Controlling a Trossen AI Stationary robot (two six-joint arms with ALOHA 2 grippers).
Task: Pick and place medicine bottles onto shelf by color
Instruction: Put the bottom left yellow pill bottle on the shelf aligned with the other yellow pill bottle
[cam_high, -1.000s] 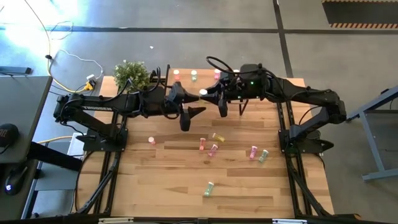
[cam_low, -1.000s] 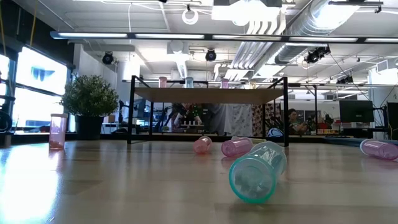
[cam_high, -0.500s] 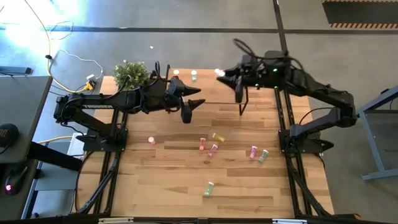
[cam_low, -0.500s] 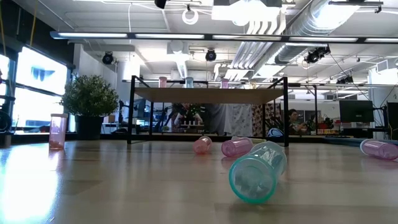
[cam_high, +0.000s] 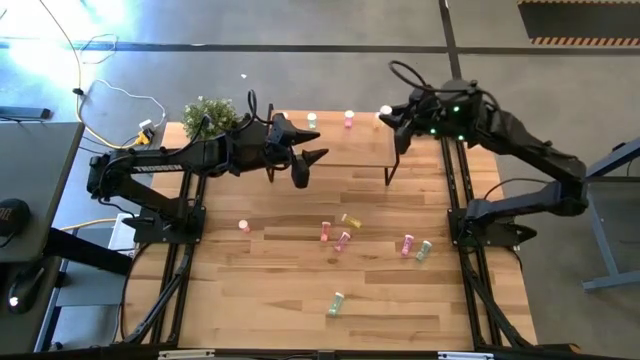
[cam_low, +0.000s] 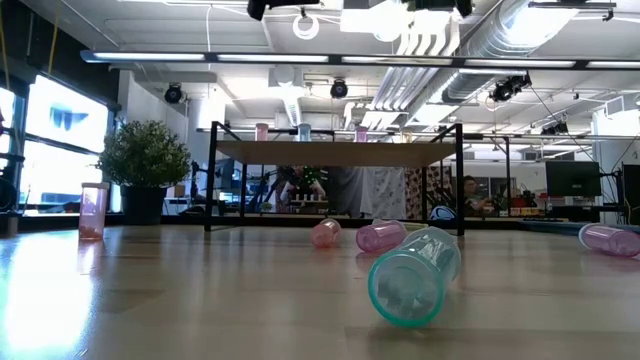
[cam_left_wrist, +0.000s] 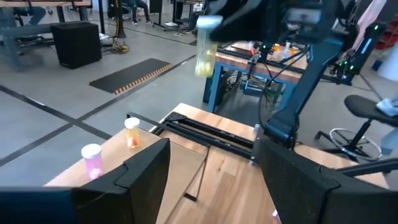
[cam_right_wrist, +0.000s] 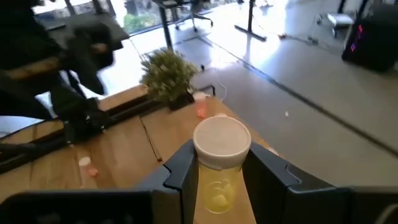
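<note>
The shelf (cam_high: 345, 150) stands at the table's far middle. A green bottle (cam_high: 311, 119) and a pink bottle (cam_high: 348, 119) stand along the far edge of its top. The left wrist view shows the pink bottle (cam_left_wrist: 92, 158) and an orange-tinted bottle (cam_left_wrist: 132, 132) standing there. My right gripper (cam_high: 390, 115) is over the shelf's far right corner, shut on a yellow bottle (cam_right_wrist: 219, 180) with a white cap. My left gripper (cam_high: 308, 167) is open and empty over the shelf's left part. Several bottles lie loose on the table, among them a yellow one (cam_high: 350, 220) and a green one (cam_high: 336, 303). My right gripper pinches the yellow bottle between its two fingers (cam_right_wrist: 183, 174), on the sides of the body (cam_right_wrist: 214, 186) below the white cap (cam_right_wrist: 222, 140). The fingers come from the table's right side. The bottle is upright and lifted clear above the shelf; it also shows in the left wrist view (cam_left_wrist: 205, 53).
A potted plant (cam_high: 210, 118) stands at the far left corner. A salmon bottle (cam_high: 244, 226) stands alone at the left. A pink bottle (cam_high: 407, 244) and a green one (cam_high: 423, 250) lie at the right. In the low view a green bottle (cam_low: 410, 275) lies nearest.
My right gripper has carried the yellow bottle from over the shelf's near middle toward the table's far right, to above the shelf's far right corner. My left gripper has drawn a little toward the far edge. The loose bottles have kept still.
</note>
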